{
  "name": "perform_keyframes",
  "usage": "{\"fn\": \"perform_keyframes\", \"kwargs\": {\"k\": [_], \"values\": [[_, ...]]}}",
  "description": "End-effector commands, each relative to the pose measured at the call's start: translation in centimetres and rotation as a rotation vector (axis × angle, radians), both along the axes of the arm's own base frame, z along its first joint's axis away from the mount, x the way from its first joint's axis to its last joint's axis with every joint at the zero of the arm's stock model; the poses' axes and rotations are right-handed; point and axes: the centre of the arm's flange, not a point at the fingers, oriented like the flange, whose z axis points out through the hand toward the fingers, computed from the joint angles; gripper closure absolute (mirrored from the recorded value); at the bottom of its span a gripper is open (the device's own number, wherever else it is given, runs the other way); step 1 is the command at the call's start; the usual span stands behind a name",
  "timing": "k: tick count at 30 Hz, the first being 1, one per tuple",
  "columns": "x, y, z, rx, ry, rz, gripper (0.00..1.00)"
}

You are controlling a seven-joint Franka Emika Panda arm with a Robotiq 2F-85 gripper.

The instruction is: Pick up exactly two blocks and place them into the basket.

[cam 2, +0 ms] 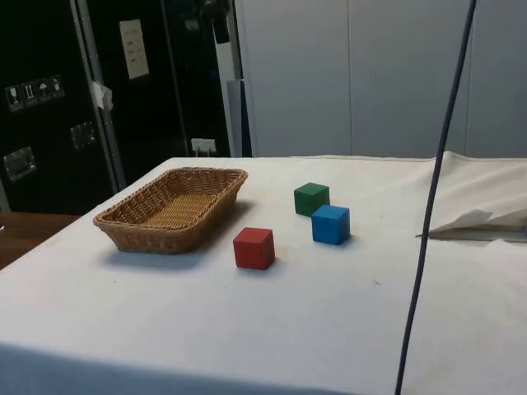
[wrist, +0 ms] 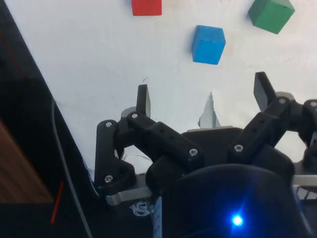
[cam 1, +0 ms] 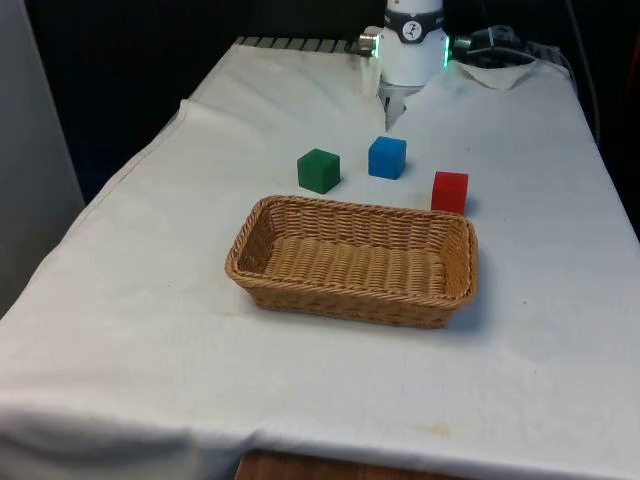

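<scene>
Three blocks sit on the white cloth, all outside the basket: a green block point(cam 1: 319, 170), a blue block point(cam 1: 387, 157) and a red block point(cam 1: 450, 191). In the front view they run in a loose row just behind the basket's far rim, green towards the front view's left, blue in the middle and a little farther back, red towards the front view's right and nearest the basket's far corner. None of them touch each other. In the side view the red block point(cam 2: 254, 248) stands just beside the basket, with the blue block point(cam 2: 331, 224) and green block point(cam 2: 311, 198) close together a short way off.

The one basket point(cam 1: 250, 250) is a shallow woven oblong, light brown, with nothing inside it; the side view shows its rim point(cam 2: 136, 216) and bare bottom as well.

The gripper point(wrist: 204, 94) hangs above the cloth with its two black fingers spread wide and nothing between them. In the wrist view the blue block point(wrist: 208, 44) lies ahead of the fingertips, flanked by the red block point(wrist: 146, 7) and the green block point(wrist: 271, 15). The arm's white base point(cam 1: 412, 45) stands at the table's far end, behind the blocks.

The table point(cam 1: 150, 330) is covered by the white cloth, which is lightly creased.
</scene>
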Motion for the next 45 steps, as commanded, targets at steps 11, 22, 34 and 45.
{"fn": "perform_keyframes", "kwargs": {"k": [11, 22, 34, 45], "values": [[-0.7, 2.0, -2.5, -0.001, 0.011, -0.011, 0.00], [-3.0, 5.1, -6.7, 0.004, -0.011, -0.029, 0.00], [-5.0, 7.9, -11.2, 0.000, -0.003, -0.029, 0.00], [-5.4, 9.1, -14.7, -0.003, 0.003, -0.020, 0.00]]}}
